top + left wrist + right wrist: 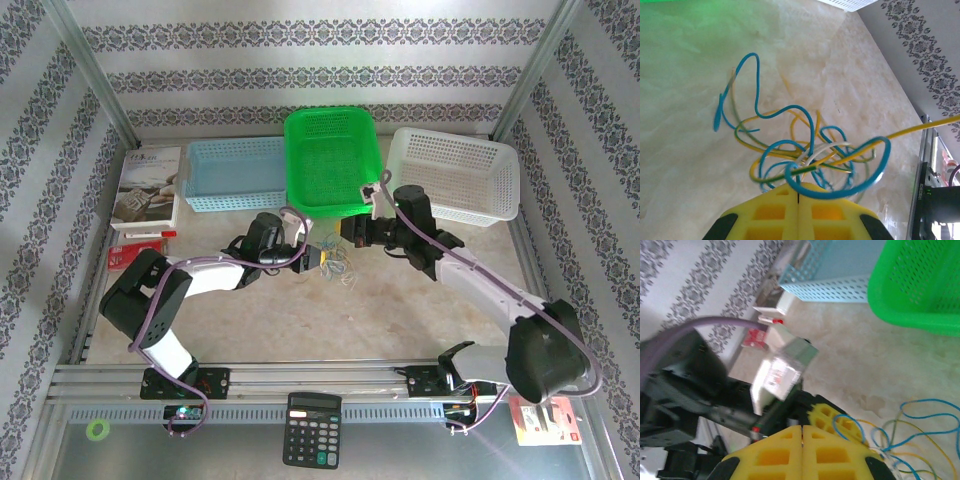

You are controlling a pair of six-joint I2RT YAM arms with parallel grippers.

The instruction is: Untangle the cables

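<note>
The cables [341, 266] lie as a small tangle of blue, yellow, green and white loops on the table's middle, between both grippers. In the left wrist view the cables [810, 150] spread just past my left gripper [798, 189], which is shut with a blue loop pinched at its tips. A taut yellow strand [925, 126] runs off to the right. My left gripper [318, 256] and right gripper [352, 236] almost meet. My right gripper [801, 427] is shut, a thin sliver in its seam, above and to one side of the left gripper's yellow fingers [832, 420]; loose cables [912, 432] lie to its right.
A green basket [331, 120], a blue basket [236, 172] and a white basket [456, 172] line the back. A book [148, 185] and red packet [133, 256] sit far left. A calculator [313, 430] rests on the near rail.
</note>
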